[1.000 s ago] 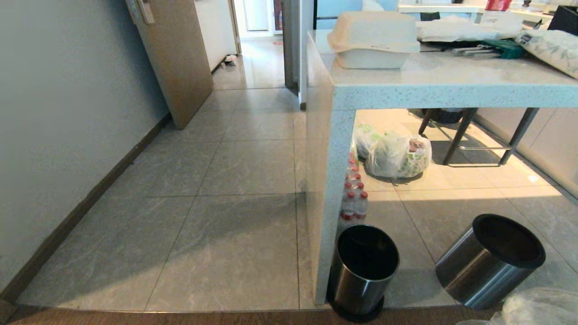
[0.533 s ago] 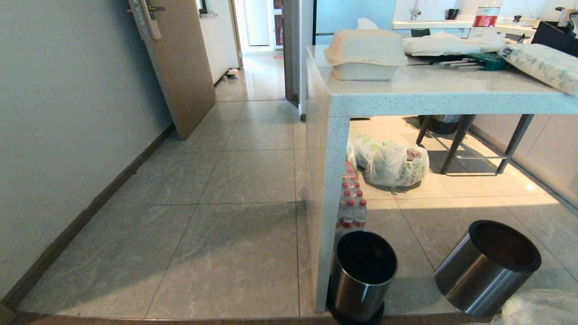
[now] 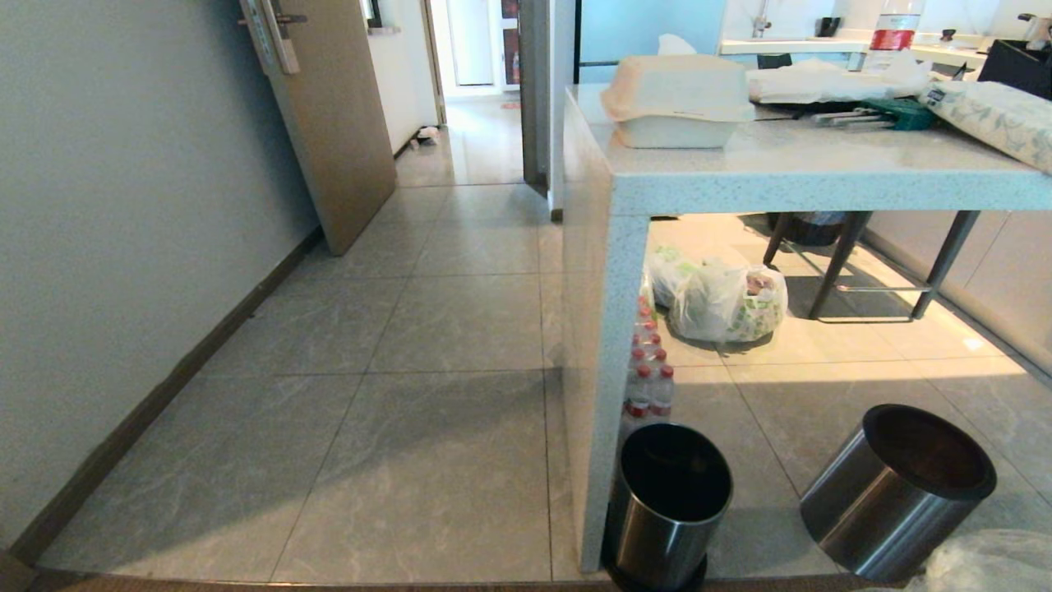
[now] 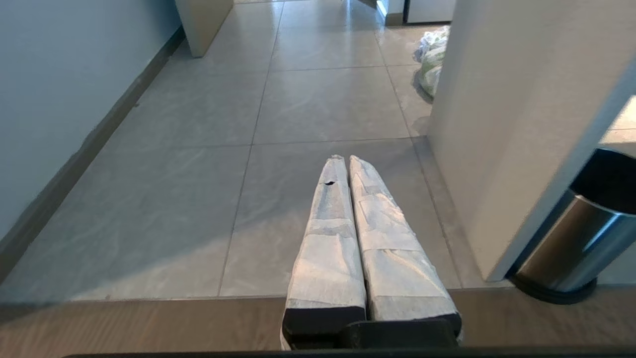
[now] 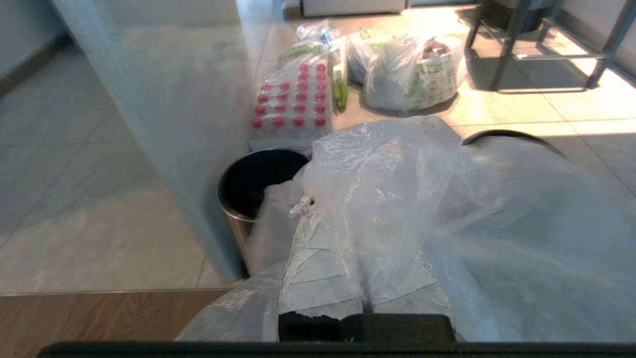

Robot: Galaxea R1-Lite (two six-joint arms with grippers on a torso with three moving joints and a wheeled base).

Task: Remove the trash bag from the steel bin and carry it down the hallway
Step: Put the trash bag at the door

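Grey marbled tiles run from the robot's feet down the hallway [image 3: 460,247], bounded by a pale wall with dark skirting and a half-open door [image 3: 329,123] at the far end on the robot's left. A pale speckled counter [image 3: 789,177] stands to the right of that corridor, its end panel forming the landmark for everything below.

Against the near foot of that panel stands one steel bin [image 3: 667,501], upright, its interior dark and with no bag in it. A second bin [image 3: 900,489] sits further right of the panel, also upright. Behind the first bin, under the counter, is a pack of red-capped bottles [image 3: 649,370], and beyond that a white-and-green printed bag [image 3: 727,300].

The trash bag [image 5: 422,199] is already out of the bin. It drapes over the right pincer [image 5: 357,278], whose taped fingers are closed on the clear plastic; a corner of the same bag shows at the near right edge of the head view [image 3: 986,563], right of the counter panel. Its bulk hangs to the pincer's outer side, so the load sits on the right arm alone.

The left pincer [image 4: 348,164] is closed and empty, pointing straight up the corridor, left of the panel.

Judgement: extraction is complete; carrying remains. The corridor lies ahead and to the left of the panel, so the bag, held on the panel side, must clear that corner and the nearest bin.
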